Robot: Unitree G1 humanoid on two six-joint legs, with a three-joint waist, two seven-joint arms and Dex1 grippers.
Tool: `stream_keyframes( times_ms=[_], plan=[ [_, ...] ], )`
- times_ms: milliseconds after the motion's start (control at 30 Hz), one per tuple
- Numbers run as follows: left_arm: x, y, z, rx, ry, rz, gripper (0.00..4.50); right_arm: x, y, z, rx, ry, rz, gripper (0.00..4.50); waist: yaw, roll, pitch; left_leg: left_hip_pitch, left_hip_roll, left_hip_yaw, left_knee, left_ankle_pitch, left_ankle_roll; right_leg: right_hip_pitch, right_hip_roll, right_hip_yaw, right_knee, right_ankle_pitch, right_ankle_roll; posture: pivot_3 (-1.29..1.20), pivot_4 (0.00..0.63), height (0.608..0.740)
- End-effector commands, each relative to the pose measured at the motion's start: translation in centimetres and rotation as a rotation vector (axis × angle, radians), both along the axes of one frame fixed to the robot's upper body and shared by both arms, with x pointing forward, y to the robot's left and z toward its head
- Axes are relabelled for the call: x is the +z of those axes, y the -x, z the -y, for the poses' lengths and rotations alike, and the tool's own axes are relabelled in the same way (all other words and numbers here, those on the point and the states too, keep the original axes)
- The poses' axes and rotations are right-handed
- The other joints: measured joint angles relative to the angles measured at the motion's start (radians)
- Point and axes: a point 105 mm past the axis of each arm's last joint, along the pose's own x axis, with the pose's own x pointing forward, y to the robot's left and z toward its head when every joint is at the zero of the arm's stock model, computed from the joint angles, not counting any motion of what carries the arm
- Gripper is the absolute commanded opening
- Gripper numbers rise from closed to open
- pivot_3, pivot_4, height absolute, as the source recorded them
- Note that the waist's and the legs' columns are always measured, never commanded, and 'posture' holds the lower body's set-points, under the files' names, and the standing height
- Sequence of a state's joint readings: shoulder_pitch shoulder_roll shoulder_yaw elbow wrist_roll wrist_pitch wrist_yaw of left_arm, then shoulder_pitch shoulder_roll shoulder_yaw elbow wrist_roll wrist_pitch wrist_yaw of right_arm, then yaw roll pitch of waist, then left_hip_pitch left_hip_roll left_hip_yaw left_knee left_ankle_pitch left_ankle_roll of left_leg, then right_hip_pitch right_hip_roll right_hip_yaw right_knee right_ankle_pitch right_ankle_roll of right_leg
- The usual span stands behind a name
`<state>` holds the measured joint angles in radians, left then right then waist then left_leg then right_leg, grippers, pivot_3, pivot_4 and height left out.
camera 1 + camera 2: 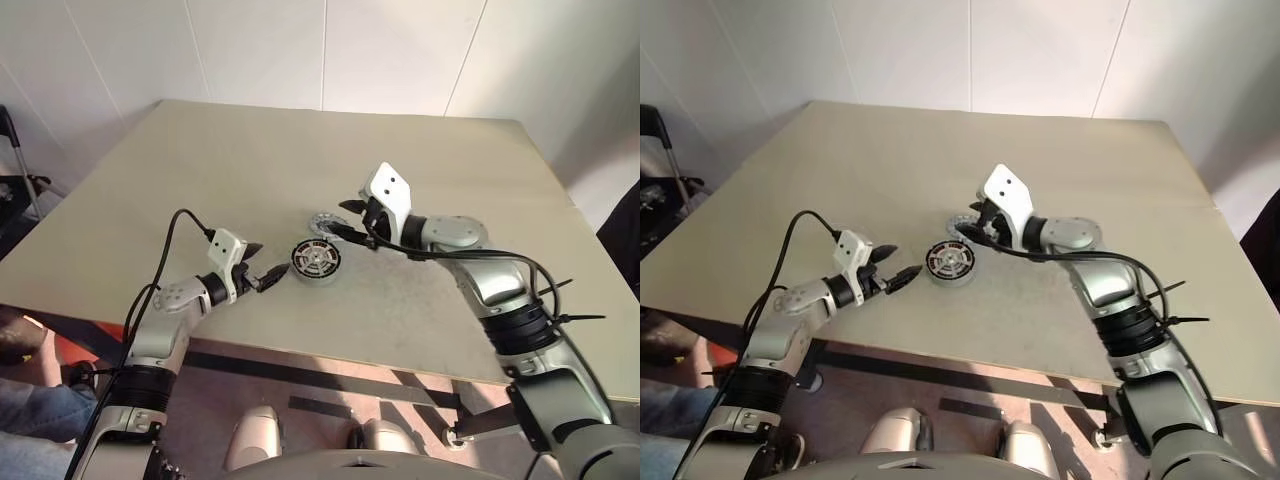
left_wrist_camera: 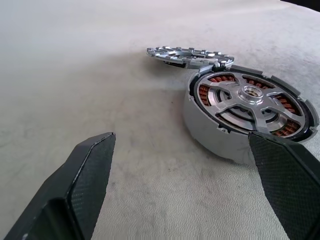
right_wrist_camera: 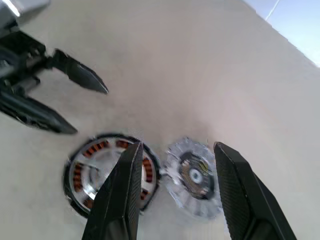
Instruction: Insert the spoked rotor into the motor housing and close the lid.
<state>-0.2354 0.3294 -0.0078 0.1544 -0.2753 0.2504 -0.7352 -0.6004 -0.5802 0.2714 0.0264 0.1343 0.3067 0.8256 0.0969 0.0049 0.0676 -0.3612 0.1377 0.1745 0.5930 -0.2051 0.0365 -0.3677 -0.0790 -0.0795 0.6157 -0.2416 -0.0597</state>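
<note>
The left gripper (image 1: 268, 276) hangs low over the bench (image 1: 200, 170), its two black fingers spread wide and holding nothing. It points across toward the motor housing (image 1: 315, 262), which sits just off its fingertips, near but not touching.

The housing stands flat on the bench, open face up. The spoked rotor (image 2: 248, 98) already lies seated in it, level, black rim around the edge, silvery spokes fanning from a central hub that points straight up; copper windings show between the spokes. Being round, it has no long axis to speak of.

Right behind the housing, on its far side, lies the lid (image 1: 324, 220), a light-grey ribbed disc with a dark centre. In the left wrist view it seems to sit slightly tilted, its near edge close against the housing rim; whether they touch I cannot tell.

The right gripper (image 3: 172, 192) hovers above the lid, angled downward, fingers about half open and empty, clear of both the lid and the housing.
</note>
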Motion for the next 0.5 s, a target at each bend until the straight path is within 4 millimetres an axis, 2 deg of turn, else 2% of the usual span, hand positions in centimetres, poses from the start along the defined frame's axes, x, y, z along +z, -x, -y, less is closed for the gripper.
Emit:
stream_keyframes(
  times_ms=[33, 100, 200, 333, 500],
  plan=[
    [1.4, -0.3, 0.2, -0.006, 0.01, 0.053, 4.5, 2.0, -0.7, 1.8, 0.083, 0.21, 0.182, 2.51, 0.0, 0.0, 0.0, -0.001, 0.0, 0.0, 0.002, 0.0, 0.001, 0.0, 0.0, 0.0, 0.001, 0.0, 0.0, 0.0, 0.0, 0.74],
    [1.5, -0.6, 0.3, -0.001, 0.013, 0.059, 4.5, 2.1, -1.1, 3.1, 0.125, 0.336, 0.223, 2.51, -0.001, 0.0, 0.0, -0.002, 0.001, 0.0, 0.004, -0.001, 0.002, -0.001, 0.0, 0.0, 0.001, 0.0, 0.0, 0.0, 0.0, 0.74],
    [1.5, -0.6, 0.6, 0.0, 0.022, 0.06, 4.5, 2.2, -1.4, 3.5, 0.195, 0.44, 0.262, 3.07, -0.003, 0.0, 0.0, -0.002, 0.001, 0.0, 0.005, -0.003, 0.006, -0.001, 0.0, 0.0, 0.002, 0.0, 0.0, 0.0, 0.0, 0.74],
    [1.0, -0.3, 1.1, -0.018, 0.028, 0.046, 4.5, 1.5, -1.0, 2.7, 0.303, 0.545, 0.321, 4.42, -0.002, 0.0, 0.0, -0.003, 0.001, 0.0, 0.005, -0.003, 0.006, -0.002, 0.0, -0.001, 0.003, 0.0, -0.001, 0.0, 0.0, 0.74],
    [1.1, -0.4, 1.4, -0.027, 0.025, 0.047, 4.5, 0.0, 0.5, 1.2, 0.437, 0.592, 0.324, 4.42, -0.002, 0.0, 0.0, -0.006, 0.001, 0.0, 0.007, -0.003, 0.01, -0.003, 0.0, -0.001, 0.003, 0.0, -0.001, 0.0, 0.0, 0.74]
  ],
)
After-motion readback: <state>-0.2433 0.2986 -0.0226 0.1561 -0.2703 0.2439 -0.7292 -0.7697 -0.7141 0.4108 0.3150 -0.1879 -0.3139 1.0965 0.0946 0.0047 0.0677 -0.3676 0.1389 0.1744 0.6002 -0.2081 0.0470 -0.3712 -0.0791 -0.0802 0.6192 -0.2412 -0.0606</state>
